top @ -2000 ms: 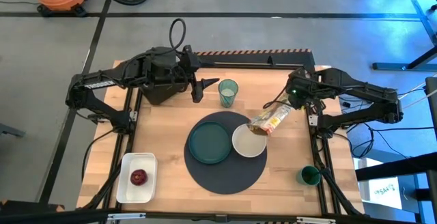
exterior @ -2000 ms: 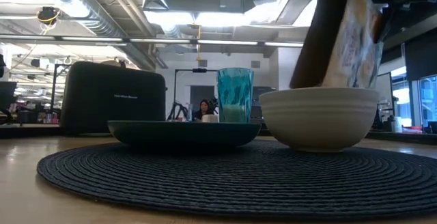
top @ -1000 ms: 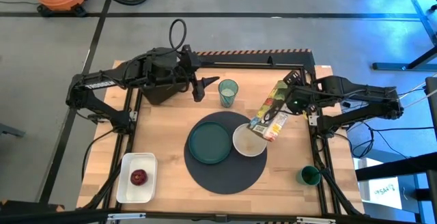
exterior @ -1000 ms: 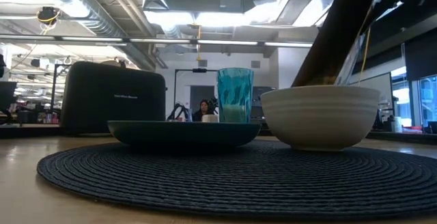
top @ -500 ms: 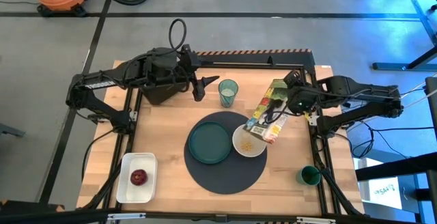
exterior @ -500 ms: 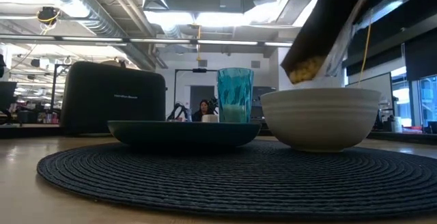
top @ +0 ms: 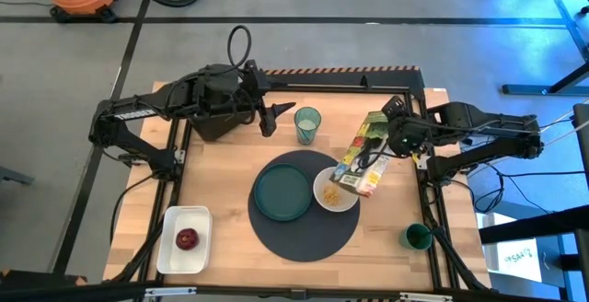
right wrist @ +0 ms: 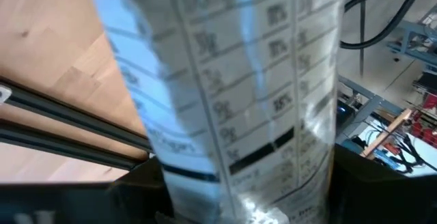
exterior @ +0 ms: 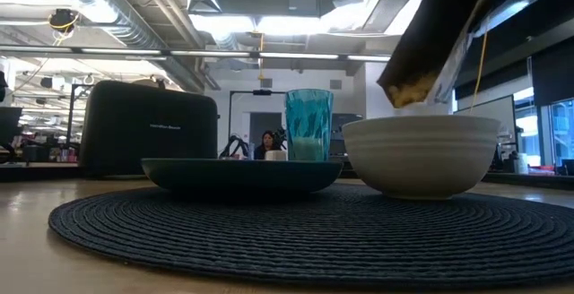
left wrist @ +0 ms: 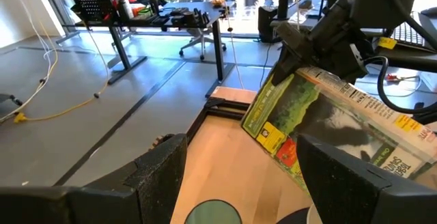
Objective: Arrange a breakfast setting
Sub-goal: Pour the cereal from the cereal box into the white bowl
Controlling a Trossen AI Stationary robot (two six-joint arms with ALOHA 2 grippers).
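Note:
A dark-blue round mat (top: 304, 231) carries a teal plate (top: 282, 193) and a white bowl (top: 335, 191) holding yellow cereal (top: 330, 191). My right gripper (top: 385, 142) is shut on a cereal box (top: 363, 159) that is tipped mouth-down over the bowl; cereal shows at the mouth (exterior: 408, 88). My left gripper (top: 282, 110) hangs open and empty at the far left, beside the black toaster (top: 219, 116). A dark-green mug (top: 416, 238) stands near the right front corner. A red fruit (top: 188, 238) lies in the white tray (top: 171, 251). No bagel or utensil shows. My right gripper pinches the cereal box between its two fingers on the raised half (left wrist: 293, 80), away from the open mouth. The fingers come from the table's right side and lie across the box. The box is lifted clear and slants down toward the bowl, mouth lowest.
A teal glass (top: 307, 125) stands beyond the mat, between the toaster and the box. It also shows in the low view (exterior: 308, 124), behind the plate (exterior: 240, 173). Bare wood lies left of the mat and along the front edge.
My right gripper has tipped the cereal box further, so its mouth points down over the bowl. Yellow cereal has fallen from the mouth into the bowl, where a small heap now lies. The grip has stayed shut.

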